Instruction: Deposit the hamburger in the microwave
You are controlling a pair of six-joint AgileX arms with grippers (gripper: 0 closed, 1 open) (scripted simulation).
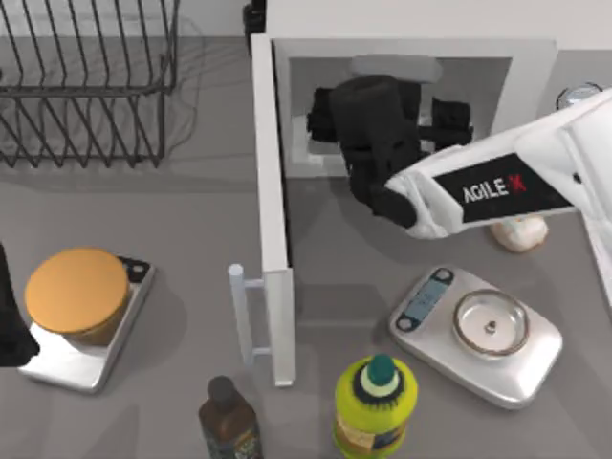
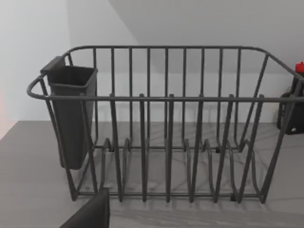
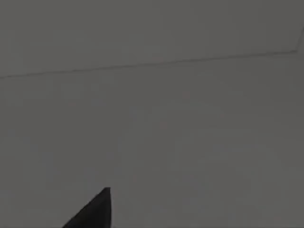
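The microwave (image 1: pixel 277 86) stands at the back of the table, a white box whose door (image 1: pixel 272 220) is swung out toward the front, the bar handle (image 1: pixel 239 316) on its outer face. My right arm reaches in from the right, and my right gripper (image 1: pixel 368 120) is inside the pale cavity. In the right wrist view one dark fingertip (image 3: pixel 95 209) stands off to the side against the plain grey cavity wall, with nothing held beside it. The hamburger is hidden; the gripper covers most of the cavity floor. My left gripper (image 1: pixel 8 325) is parked at the table's left edge.
A wire dish rack (image 1: pixel 86 86) fills the back left. A round orange-topped thing (image 1: pixel 76 292) sits on a silver scale at the left. Another scale (image 1: pixel 478 330) lies front right, a pale lump (image 1: pixel 521 234) under the right arm. A yellow bottle (image 1: pixel 375 406) and a dark bottle (image 1: pixel 228 421) stand in front.
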